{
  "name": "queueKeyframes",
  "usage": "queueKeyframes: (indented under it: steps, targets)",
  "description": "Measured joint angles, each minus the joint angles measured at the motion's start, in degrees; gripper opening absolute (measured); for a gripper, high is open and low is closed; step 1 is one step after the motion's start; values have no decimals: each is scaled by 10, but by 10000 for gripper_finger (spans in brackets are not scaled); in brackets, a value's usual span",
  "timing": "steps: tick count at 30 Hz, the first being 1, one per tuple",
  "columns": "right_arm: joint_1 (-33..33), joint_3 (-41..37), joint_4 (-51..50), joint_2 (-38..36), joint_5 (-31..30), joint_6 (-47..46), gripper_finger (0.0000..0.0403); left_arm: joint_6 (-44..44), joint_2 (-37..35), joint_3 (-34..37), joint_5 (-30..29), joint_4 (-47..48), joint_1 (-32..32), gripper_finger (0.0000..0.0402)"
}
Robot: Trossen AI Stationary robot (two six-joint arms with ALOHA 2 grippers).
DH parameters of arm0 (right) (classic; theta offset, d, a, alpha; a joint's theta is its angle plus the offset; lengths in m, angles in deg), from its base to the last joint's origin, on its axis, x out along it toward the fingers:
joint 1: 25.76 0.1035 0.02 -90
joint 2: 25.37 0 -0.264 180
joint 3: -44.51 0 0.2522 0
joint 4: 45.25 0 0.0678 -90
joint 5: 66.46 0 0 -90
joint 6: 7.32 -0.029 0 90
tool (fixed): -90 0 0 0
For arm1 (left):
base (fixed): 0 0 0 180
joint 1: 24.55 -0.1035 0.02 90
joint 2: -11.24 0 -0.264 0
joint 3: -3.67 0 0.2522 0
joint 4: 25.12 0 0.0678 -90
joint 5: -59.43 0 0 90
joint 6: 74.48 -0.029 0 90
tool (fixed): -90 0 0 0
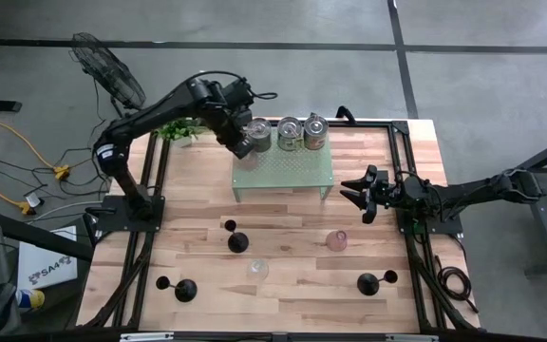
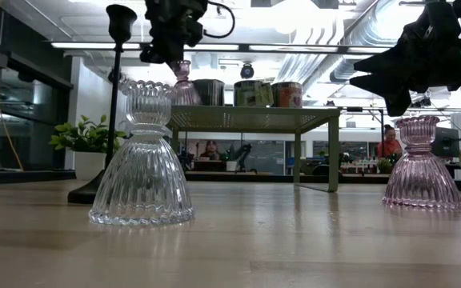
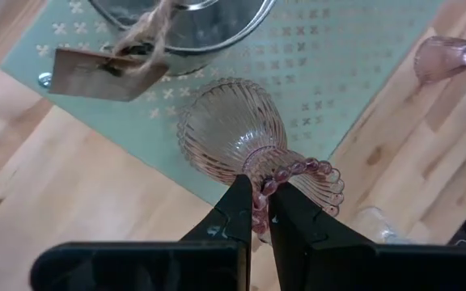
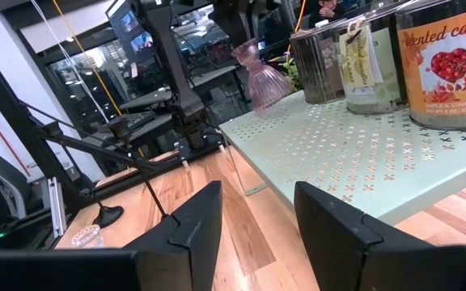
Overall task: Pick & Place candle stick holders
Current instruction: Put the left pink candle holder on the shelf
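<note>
Pink glass holder (image 3: 241, 129), pinched at its beaded rim by the left gripper (image 3: 263, 212), hangs seemingly just over the green shelf (image 1: 283, 173) toward twelve o'clock; lower it level before releasing.

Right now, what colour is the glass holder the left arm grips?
Pale pink ribbed glass holder, clearest in the left wrist view.

Three black holders stand on the surface: one (image 1: 237, 241) near the middle, one (image 1: 186, 290) at the front left, one (image 1: 367, 282) at the front right. Glass holders also number three: a clear one (image 1: 257, 269), a pink one (image 1: 336, 240), and a second pink one (image 3: 241, 129) held by the left gripper over the green shelf (image 1: 283, 174). Three candle tins (image 1: 291, 133) sit in a row on that shelf. One potted plant (image 1: 180, 130) stands at the back left.
</note>
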Motion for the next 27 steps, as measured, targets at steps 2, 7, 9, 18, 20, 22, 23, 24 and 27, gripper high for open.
queueKeyframes:
  steps: [2, 7, 9, 18, 20, 22, 23, 24, 27]
  targets:
    - [0, 0, 0, 0, 0, 0, 148, 1, 4, 0, -1, 1, 0, 15]
    - [0, 0, 0, 0, 0, 0, 148, 12, 11, 0, -5, -2, 0, 21]
    - [0, 0, 0, 0, 0, 0, 148, 16, 14, 0, -7, -11, 0, 25]
    - [0, 0, 0, 0, 0, 0, 148, 14, 21, 0, -9, -29, 0, 25]
    - [0, 0, 0, 0, 0, 0, 148, 16, 21, 0, -14, -31, 0, 29]
    - [0, 0, 0, 0, 0, 0, 148, 16, 21, 0, -20, -30, 0, 34]
    - [0, 0, 0, 0, 0, 0, 148, 16, 21, 0, -21, -30, 0, 36]
    - [0, 0, 0, 0, 0, 0, 148, 16, 21, 0, -22, -30, 0, 38]
    - [0, 0, 0, 0, 0, 0, 148, 16, 21, 0, -24, -30, 0, 42]
